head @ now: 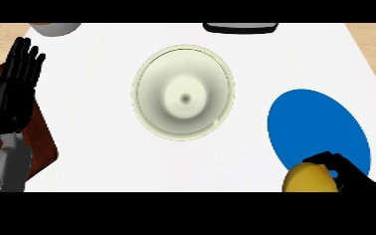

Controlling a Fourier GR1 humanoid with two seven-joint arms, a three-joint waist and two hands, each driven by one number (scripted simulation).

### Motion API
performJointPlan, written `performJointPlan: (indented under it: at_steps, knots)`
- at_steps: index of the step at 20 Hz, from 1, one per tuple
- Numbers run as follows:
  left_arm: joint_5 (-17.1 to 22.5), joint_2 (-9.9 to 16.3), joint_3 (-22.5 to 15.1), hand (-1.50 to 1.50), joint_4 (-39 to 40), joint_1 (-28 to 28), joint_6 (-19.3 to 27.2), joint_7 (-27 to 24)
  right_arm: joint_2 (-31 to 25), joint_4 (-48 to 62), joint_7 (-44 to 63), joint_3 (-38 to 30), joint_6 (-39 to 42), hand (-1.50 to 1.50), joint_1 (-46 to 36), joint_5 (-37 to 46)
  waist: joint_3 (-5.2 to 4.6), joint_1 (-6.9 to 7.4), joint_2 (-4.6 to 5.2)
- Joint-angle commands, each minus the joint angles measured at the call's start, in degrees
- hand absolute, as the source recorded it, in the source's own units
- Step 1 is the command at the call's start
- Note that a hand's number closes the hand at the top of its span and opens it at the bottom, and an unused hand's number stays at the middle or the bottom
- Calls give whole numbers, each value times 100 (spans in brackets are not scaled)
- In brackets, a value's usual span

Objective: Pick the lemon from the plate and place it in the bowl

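Right robot hand (339, 165) curled round lemon (310, 178), at near edge of blue plate (312, 122), for carry to bowl (183, 92) mid-desk (95, 169). Left robot hand (18, 87) rests open at left edge, fingers up.

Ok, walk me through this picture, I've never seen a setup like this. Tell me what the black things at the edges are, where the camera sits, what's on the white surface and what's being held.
The camera sits in a humanoid robot's head, looking steeply down at a white counter top. The black shapes are its hands on grey forearms. The left hand rests open at the left edge, fingers up, holding nothing. The right hand, at the lower right corner, curls round a round yellow lemon at the near edge of a flat blue plate. In the middle stands a pale, cream-coloured round bowl, with nothing in it. Two other items are cut off at the top edge, too little showing to name.
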Motion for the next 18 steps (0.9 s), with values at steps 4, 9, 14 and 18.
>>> performJointPlan:
  at_steps: [4,9,14,18]
  knots:
    - [0,-100,-108,0,147,0,-108,-160,823,-257,1795,628,1475,150,-2278,281,7,158,32]
    - [-37,-68,-64,0,281,-319,26,-2,839,976,2716,466,1651,150,-3803,-390,29,156,43]
    - [-84,-119,-193,0,121,-172,-36,-10,843,2375,3179,311,867,150,-4808,-1044,42,223,24]
    - [-82,-67,-87,0,286,-219,-29,-101,844,3279,3162,9,626,150,-5420,-1529,48,135,26]
